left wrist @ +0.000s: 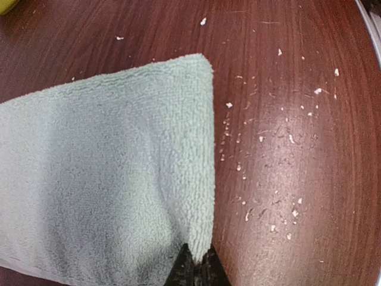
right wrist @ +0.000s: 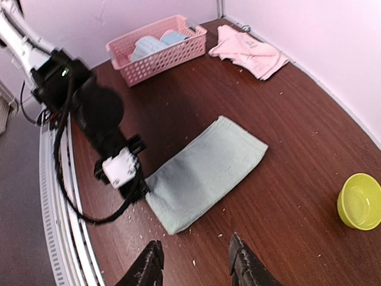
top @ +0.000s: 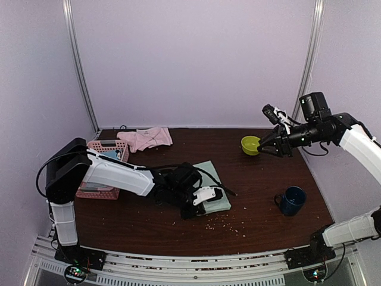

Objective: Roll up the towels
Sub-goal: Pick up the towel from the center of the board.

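Your left gripper (left wrist: 196, 268) has its two fingertips pressed together on the short edge of the sage green towel (right wrist: 205, 170), close to a corner at the towel's near end. As far as the left wrist view shows, the hem is pinched between them. The towel lies flat as a long folded strip in the middle of the table (top: 149, 229), and from the gripper it stretches away toward the far side. Small white crumbs (left wrist: 286, 137) are scattered on the wood just beside that edge.

The pale pink towel (top: 146, 138) lies crumpled by the far wall, near the pink basket (right wrist: 166, 56) and well apart from both grippers.

Your right gripper (right wrist: 196, 268) hangs above the far right part of the table with its fingers clearly apart, and it holds nothing. The yellow-green bowl (right wrist: 360, 201) is near it, and the blue mug (top: 292, 201) stands nearer to you.

A pale strip (top: 109, 145) with dark marks at the basket is too small to read.
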Motion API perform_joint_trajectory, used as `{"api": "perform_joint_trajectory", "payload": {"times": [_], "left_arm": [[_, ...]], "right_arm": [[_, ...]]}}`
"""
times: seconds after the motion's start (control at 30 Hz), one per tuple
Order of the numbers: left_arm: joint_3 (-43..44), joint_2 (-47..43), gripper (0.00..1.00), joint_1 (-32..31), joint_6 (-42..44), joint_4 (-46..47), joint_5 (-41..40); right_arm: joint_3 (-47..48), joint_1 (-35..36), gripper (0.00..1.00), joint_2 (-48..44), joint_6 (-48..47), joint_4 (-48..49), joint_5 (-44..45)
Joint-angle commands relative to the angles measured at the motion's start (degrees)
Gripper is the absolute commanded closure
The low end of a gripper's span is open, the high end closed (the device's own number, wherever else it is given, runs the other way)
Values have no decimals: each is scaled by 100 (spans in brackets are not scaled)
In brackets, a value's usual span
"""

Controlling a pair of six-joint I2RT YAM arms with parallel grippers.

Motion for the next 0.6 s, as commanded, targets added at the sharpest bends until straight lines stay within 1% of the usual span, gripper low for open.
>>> {"api": "perform_joint_trajectory", "payload": {"times": [0.0, 0.07, 0.17, 0.23, 0.33, 0.43, 0.57], "left_arm": [[72, 211, 95, 381, -777, 241, 1503], [28, 260, 97, 537, -1036, 405, 1923], [-34, 361, 97, 790, -1562, 677, 2647], [-13, 466, 98, 952, -1861, 809, 3154], [152, 663, 98, 1133, -2152, 760, 3753], [409, 895, 98, 1206, -2258, 436, 4070], [783, 1185, 98, 1233, -2238, -179, 4119]], "right_arm": [[-393, 11, 60, -40, -1248, -991, -330], [-529, 40, 60, -15, -1802, -1404, -190], [-988, 191, 61, -83, -2274, -1431, -68], [-1290, 478, 61, -96, -2296, -1122, 135], [-1728, 1167, 64, -45, -2146, -364, 847], [-1973, 1636, 67, 173, -2033, 357, 1373], [-1932, 2136, 67, 622, -2020, 1023, 1716]]}}
